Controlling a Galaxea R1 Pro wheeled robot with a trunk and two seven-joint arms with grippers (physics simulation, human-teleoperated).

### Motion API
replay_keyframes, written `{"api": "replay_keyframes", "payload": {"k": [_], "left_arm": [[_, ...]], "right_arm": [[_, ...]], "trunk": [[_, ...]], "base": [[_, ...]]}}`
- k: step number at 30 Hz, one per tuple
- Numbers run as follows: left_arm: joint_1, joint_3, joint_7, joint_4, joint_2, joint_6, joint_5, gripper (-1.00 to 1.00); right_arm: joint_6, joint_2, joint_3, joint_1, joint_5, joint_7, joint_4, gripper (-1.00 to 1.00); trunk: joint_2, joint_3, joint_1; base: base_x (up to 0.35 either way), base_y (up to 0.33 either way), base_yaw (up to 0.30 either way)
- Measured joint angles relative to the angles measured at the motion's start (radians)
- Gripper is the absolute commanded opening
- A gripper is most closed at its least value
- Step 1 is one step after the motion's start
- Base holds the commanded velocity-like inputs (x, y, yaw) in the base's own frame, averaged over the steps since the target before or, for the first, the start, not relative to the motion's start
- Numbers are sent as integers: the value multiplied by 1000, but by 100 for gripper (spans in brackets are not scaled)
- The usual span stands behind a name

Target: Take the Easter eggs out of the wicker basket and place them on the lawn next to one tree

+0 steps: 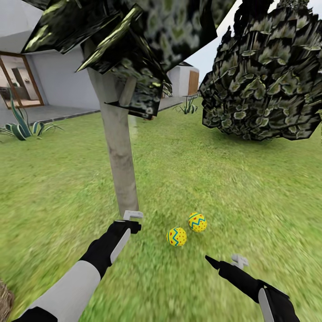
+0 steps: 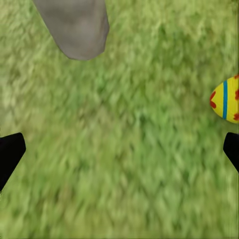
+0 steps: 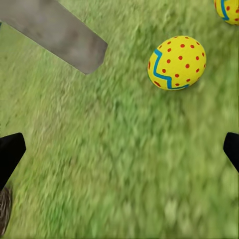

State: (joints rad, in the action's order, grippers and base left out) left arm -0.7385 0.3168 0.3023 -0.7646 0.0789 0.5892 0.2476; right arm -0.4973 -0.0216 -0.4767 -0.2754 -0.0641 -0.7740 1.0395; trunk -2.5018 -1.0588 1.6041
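Observation:
Two yellow Easter eggs lie on the lawn (image 1: pixel 232 179) beside the pale grey trunk of the tree (image 1: pixel 118 156): one egg (image 1: pixel 176 236) nearer me, the other egg (image 1: pixel 197 222) just beyond it. The third egg is out of view. My left gripper (image 1: pixel 132 221) hangs open at the foot of the trunk, left of the eggs; in its wrist view the gripper (image 2: pixel 119 152) holds nothing, with an egg (image 2: pixel 226 99) off to one side. My right gripper (image 1: pixel 223 261) is open too, below and right of the eggs. Its wrist view shows a dotted egg (image 3: pixel 177 62) and the trunk (image 3: pixel 55 30).
A sliver of the wicker basket (image 1: pixel 3 298) shows at the bottom left edge. A dark leafy bush (image 1: pixel 264 76) stands at the back right. The white house (image 1: pixel 53 76), its patio and a spiky plant (image 1: pixel 20 127) lie at the back left.

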Motion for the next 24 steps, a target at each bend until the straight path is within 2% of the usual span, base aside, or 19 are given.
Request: {"api": "replay_keyframes", "payload": {"k": [9,17,24], "left_arm": [[0,0,0,0,0,0,0,100],[0,0,0,0,0,0,1,100],[0,0,0,0,0,0,2,100]], "right_arm": [[0,0,-2,0,-3,0,0,100],[0,0,-2,0,0,2,0,100],[-1,-1,0,0,4,4,0,100]], "trunk": [[3,35,-5],[59,59,-35],[108,75,-62]], "base": [[0,0,0],[0,0,18],[-6,3,132]]}}
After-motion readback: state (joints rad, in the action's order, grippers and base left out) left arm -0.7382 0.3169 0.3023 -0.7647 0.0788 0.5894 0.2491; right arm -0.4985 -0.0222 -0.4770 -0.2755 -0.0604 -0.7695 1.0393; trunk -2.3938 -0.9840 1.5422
